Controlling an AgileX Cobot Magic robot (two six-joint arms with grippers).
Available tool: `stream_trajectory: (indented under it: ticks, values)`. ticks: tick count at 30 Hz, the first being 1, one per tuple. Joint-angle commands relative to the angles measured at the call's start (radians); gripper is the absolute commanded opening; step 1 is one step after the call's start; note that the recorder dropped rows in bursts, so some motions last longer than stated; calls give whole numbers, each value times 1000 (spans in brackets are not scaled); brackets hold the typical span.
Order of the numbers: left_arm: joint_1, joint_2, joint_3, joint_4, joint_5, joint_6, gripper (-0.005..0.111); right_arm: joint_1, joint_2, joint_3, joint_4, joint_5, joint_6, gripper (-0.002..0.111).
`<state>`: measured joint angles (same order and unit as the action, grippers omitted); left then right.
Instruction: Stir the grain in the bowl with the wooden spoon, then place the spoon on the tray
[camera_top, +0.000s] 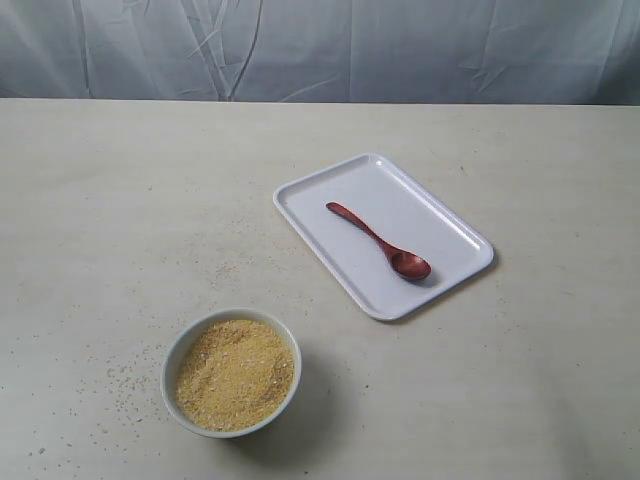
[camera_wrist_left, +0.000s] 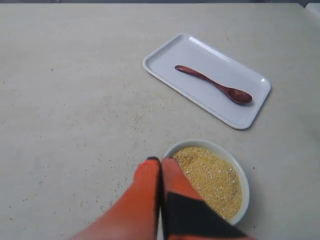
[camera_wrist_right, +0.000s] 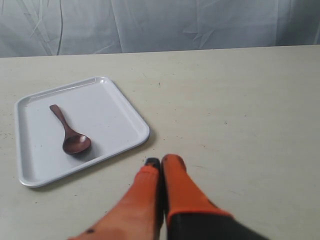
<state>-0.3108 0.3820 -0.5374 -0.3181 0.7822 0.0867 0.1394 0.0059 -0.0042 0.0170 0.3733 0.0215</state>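
Observation:
The dark reddish-brown wooden spoon (camera_top: 380, 241) lies loose on the white tray (camera_top: 330, 185), head toward the near right corner; it also shows as the spoon (camera_wrist_left: 214, 84) on the tray (camera_wrist_left: 165, 55) and as the spoon (camera_wrist_right: 70, 131) on the tray (camera_wrist_right: 110, 100). The small white bowl (camera_top: 190, 340) holds yellow-tan grain (camera_top: 236, 374) at the front left. My left gripper (camera_wrist_left: 160, 160) is shut and empty, held high, short of the bowl. My right gripper (camera_wrist_right: 159, 161) is shut and empty, over bare table beside the tray. Neither gripper shows in the exterior view.
Scattered grains (camera_top: 225, 268) speckle the pale tabletop (camera_top: 120, 200) between bowl and tray and left of the bowl. A wrinkled grey-white curtain (camera_top: 320, 45) hangs behind the table's far edge.

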Motion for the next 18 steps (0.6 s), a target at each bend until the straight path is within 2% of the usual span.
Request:
stream_trajectory:
  ticks: [1, 6, 7, 9, 11, 15, 18]
  values:
    - [2, -38, 6, 5, 2, 2, 0, -6, -6, 4, 0, -8, -1, 3]
    - [3, -93, 33, 158, -110, 52, 0, -6, -6, 4, 0, -8, -1, 3]
    - [21, -141, 82, 213, -223, 52, 0, -6, -6, 4, 0, -8, -1, 3]
    - [72, -231, 180, 232, -369, 52, 0, -6, -6, 4, 0, -10, -1, 3]
    - [124, -325, 295, 230, -468, 52, 0, -6, -6, 4, 0, -10, -1, 3]
    - [195, -382, 509, 227, -503, 50, 0, -6, -6, 4, 0, -10, -1, 3]
    - [209, -382, 537, 223, -517, 49, 0, -6, -6, 4, 0, -10, -1, 3]
